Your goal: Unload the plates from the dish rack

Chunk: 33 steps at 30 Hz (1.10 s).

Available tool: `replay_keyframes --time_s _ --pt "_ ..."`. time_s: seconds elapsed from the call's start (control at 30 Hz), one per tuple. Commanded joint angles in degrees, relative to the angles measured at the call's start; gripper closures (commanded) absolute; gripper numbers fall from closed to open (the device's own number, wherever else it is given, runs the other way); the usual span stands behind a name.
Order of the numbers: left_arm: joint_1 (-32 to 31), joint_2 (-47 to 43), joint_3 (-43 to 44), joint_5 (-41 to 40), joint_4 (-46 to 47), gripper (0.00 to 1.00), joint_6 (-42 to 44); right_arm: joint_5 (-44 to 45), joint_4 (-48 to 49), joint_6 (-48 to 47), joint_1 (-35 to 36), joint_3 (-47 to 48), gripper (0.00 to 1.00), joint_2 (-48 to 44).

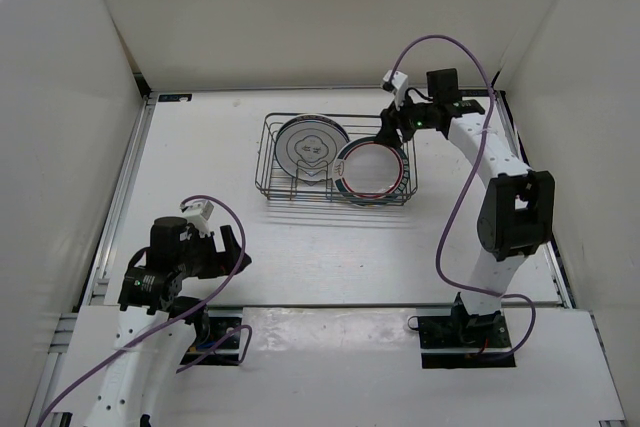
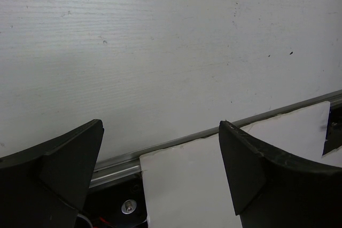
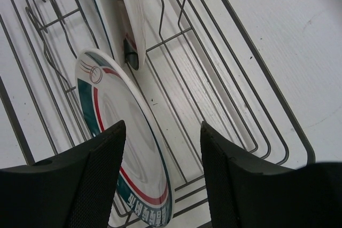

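The dish rack [image 1: 268, 159] stands in the middle of the table. A pale plate [image 1: 310, 147] with a dark rim leans in its left half. A white plate with a teal band and a thin red ring [image 1: 372, 169] leans in its right half. My right gripper [image 1: 392, 127] hangs over the rack's far right corner. In the right wrist view it [image 3: 163, 126] is open, and the teal-banded plate's [image 3: 115, 126] rim lies between the fingers, close to the left one and apart from the right one. A pale plate [image 3: 131, 20] stands edge-on beyond it. My left gripper [image 1: 235, 245] is open and holds nothing.
The rack's wire floor [image 3: 251, 78] runs on to the right of the plate. White walls close in the table on three sides. In the left wrist view the left gripper [image 2: 160, 124] hovers over the metal rail [image 2: 176, 145] at the table's near edge.
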Motion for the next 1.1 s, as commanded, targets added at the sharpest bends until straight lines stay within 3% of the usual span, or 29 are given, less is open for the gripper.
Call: replay_keyframes --time_s 0.0,0.4,0.87,1.07 --pt "0.45 0.23 -0.54 1.05 0.92 0.00 0.51 -3.27 2.51 1.60 -0.50 0.13 0.40 0.67" --pt "0.45 -0.03 -0.63 1.05 0.92 0.00 0.42 -1.51 3.82 3.09 -1.20 1.36 0.47 4.98" --pt "0.80 -0.21 -0.46 1.14 1.01 0.00 0.60 -2.74 2.68 4.33 -1.11 2.50 0.90 4.46" --pt "0.72 -0.56 -0.63 1.23 1.01 0.00 0.77 -2.22 2.68 4.68 -1.02 1.80 0.98 0.86"
